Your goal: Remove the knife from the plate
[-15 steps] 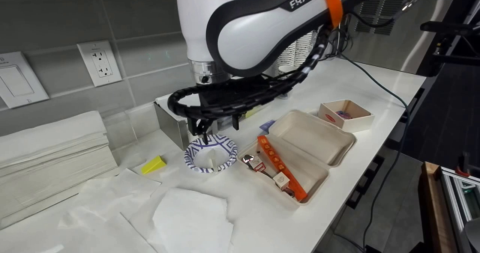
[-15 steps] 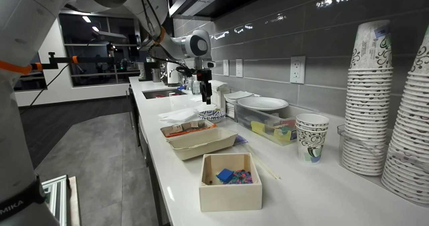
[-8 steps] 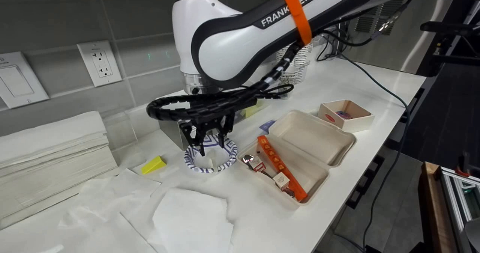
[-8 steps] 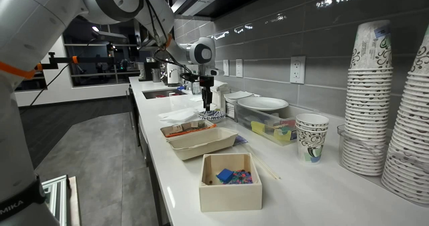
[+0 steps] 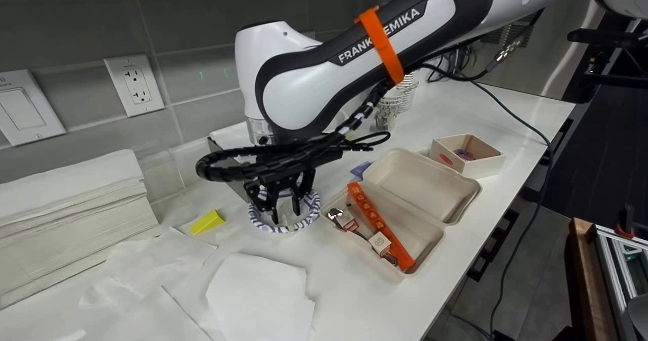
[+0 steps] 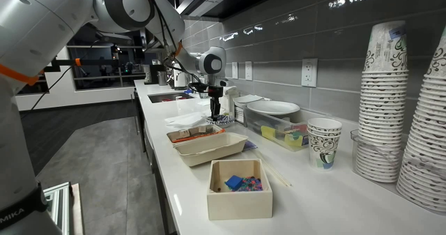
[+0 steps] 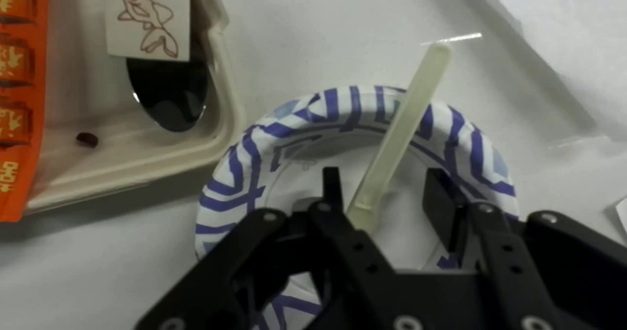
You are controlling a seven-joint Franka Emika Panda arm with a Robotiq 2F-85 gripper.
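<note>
The knife (image 7: 404,124) is a pale, translucent strip lying aslant over the rim of the small blue-and-white plate (image 7: 343,106), its lower end hidden behind a finger. My gripper (image 7: 383,185) points down over the plate's pale middle, its jaws partly spread with the knife between them. In the wrist view the knife lies closer to the left-hand finger (image 7: 333,185), and a gap shows on its right. Both fingertips hang low inside the plate's outline in an exterior view, by the knife (image 5: 288,220). Whether they touch the plate I cannot tell.
Beside the plate an opened beige box (image 5: 430,229) holds an orange packet, a spoon and a small block. A yellow block (image 5: 207,222) and paper sheets (image 5: 263,295) lie on the other side. A metal-sided holder (image 5: 228,176) stands close behind.
My gripper has come down from above the plate to low inside it. Its fingers have drawn closer together. Knife and plate look unmoved.
</note>
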